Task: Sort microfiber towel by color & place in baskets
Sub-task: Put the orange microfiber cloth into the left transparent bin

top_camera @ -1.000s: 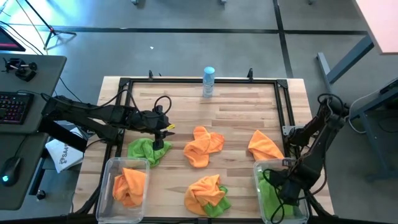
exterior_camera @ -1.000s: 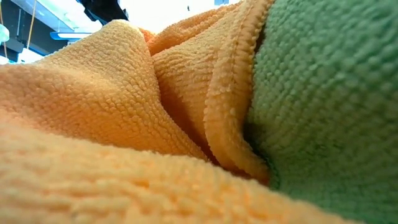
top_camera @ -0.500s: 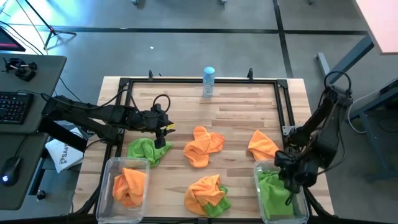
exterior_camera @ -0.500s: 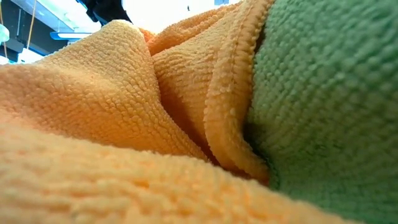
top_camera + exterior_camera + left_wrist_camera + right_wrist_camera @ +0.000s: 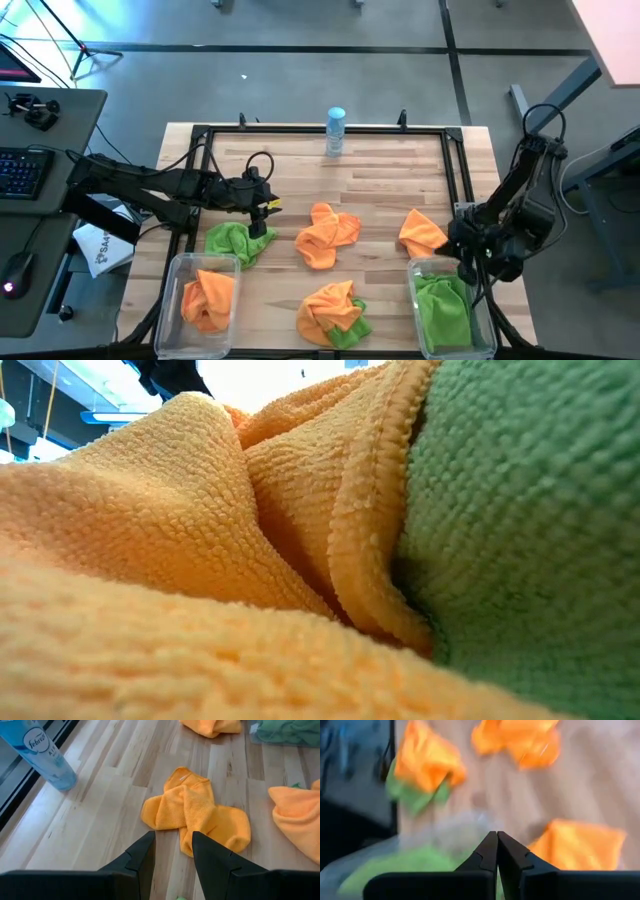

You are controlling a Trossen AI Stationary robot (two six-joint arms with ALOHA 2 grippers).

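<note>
Two baskets at table's near edge: left basket (image 5: 205,290) holding one towel (image 5: 207,297), right basket (image 5: 448,305) holding another (image 5: 441,308). Between them, a two-towel pile (image 5: 333,312). Behind that, a towel at centre (image 5: 325,236); further ones left (image 5: 232,243) and right (image 5: 422,232) of it. Bottle (image 5: 335,132) upright at far edge.

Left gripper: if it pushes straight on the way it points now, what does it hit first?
Most likely the orange towel lying crumpled just ahead of the open left gripper. How high the gripper sits above the table is unclear, so it might skim over it.
</note>
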